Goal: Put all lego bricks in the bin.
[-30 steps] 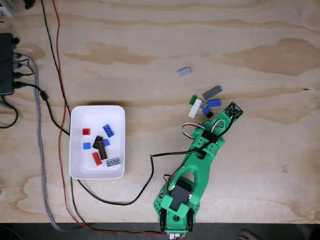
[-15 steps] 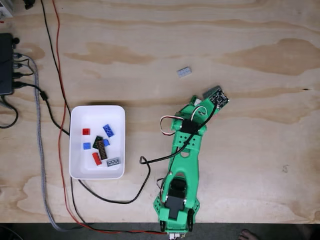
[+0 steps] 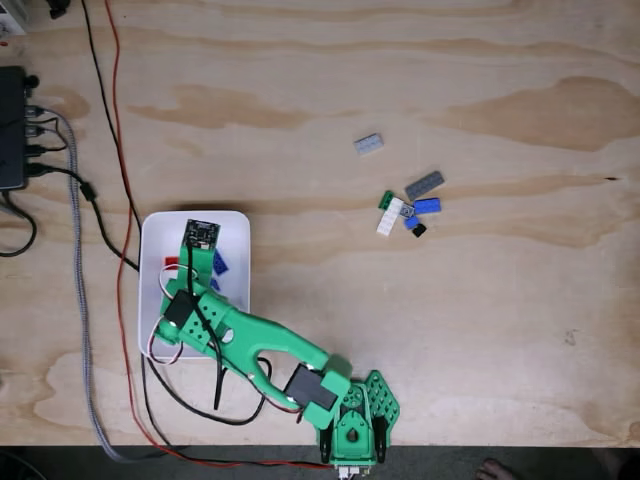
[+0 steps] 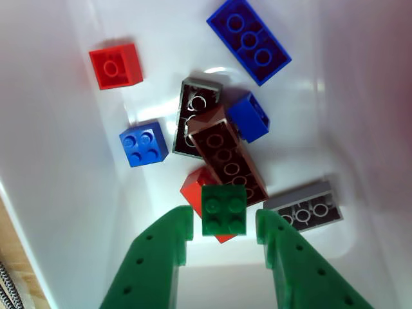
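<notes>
In the fixed view my green arm reaches over the white bin point(image 3: 150, 300), with the gripper point(image 3: 200, 250) above it. In the other view the gripper point(image 4: 225, 217) is open. A green 2x2 lego brick point(image 4: 223, 209) sits between its fingertips point(image 4: 174, 235) with a thin gap on each side, over a red brick point(image 4: 195, 185). In the bin below lie blue point(image 4: 248, 40), red point(image 4: 116, 65), brown point(image 4: 226, 154) and grey point(image 4: 304, 207) bricks. Several loose bricks point(image 3: 408, 208) are clustered on the table at right, and a grey one point(image 3: 368, 143) lies apart.
A black box point(image 3: 12, 128) with cables stands at the left edge. Red and black wires point(image 3: 110, 150) run down past the bin's left side. The arm's base point(image 3: 352, 432) is at the table's near edge. The plywood between bin and brick cluster is bare.
The arm has swung from the brick cluster on the right across to the bin on the left, so the cluster shows again.
</notes>
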